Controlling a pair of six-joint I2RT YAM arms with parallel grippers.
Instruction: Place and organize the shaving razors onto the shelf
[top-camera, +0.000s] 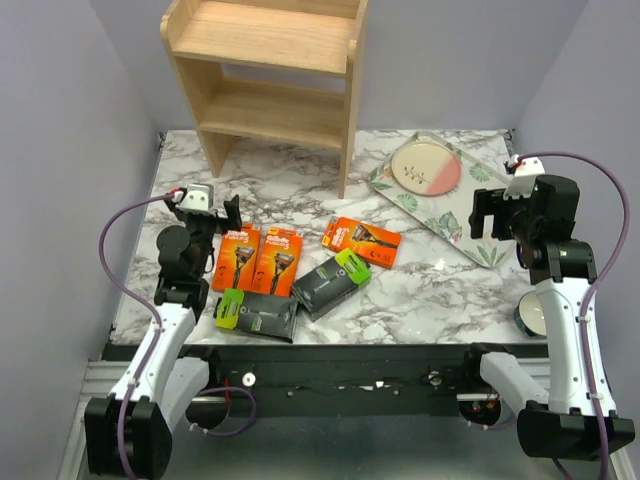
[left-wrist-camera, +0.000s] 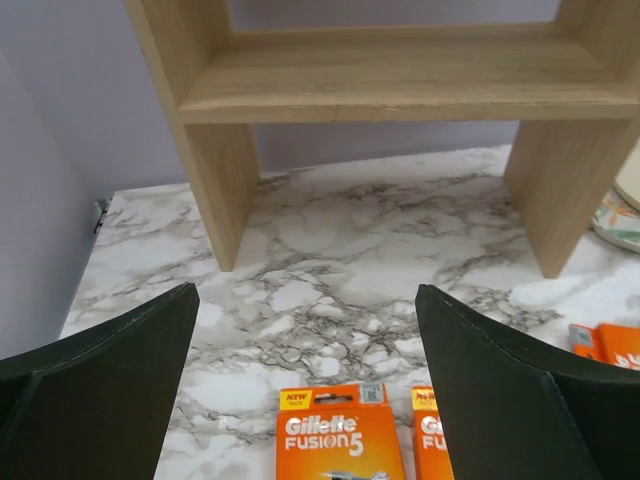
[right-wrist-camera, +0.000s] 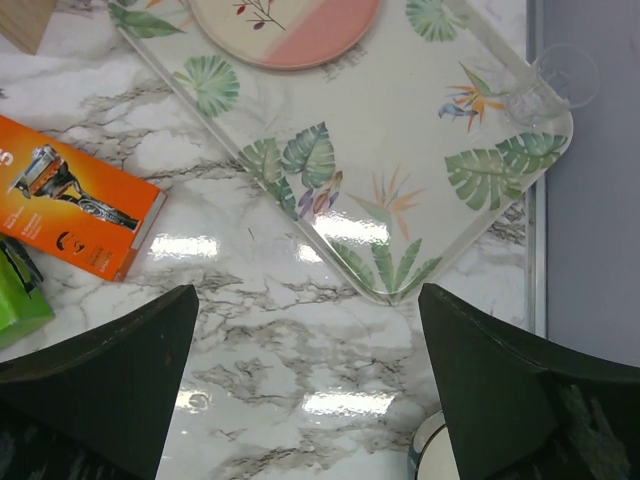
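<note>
Left fingers (left-wrist-camera: 100, 380) stood spread wide with nothing between them, aimed at the shelf's lower bay. Right fingers (right-wrist-camera: 100, 380) were equally released and empty, hanging over bare counter beside the tray.

Findings, shaving razors: all five packs lay flat on the counter (top-camera: 420, 290), none on the shelf (top-camera: 270, 80).
- Two orange packs (top-camera: 236, 257) (top-camera: 277, 260) lay side by side, just beside the left fingers.
- Third orange pack (top-camera: 362, 242) lay apart, toward the centre.
- One dark pack (top-camera: 332, 280) lay at an angle, its lime end against or just beside the third orange pack; contact could not be confirmed.
- Second dark pack (top-camera: 258, 312) lay just nearer the arm bases than the orange pair.

Shelf: upright at the far edge, both tiers bare in what showed.

Surroundings: floral tray (top-camera: 480, 248) with a pink-and-cream plate (top-camera: 427, 168) occupied the right side.

Assessment: the task appeared to be at its opening step, with no pick yet made. The next move probably called for the left arm to lower over the nearest orange pack, straddle its narrow width, and clench on the edges. As the packs lay flat, a shallow bite risked slipping.
</note>
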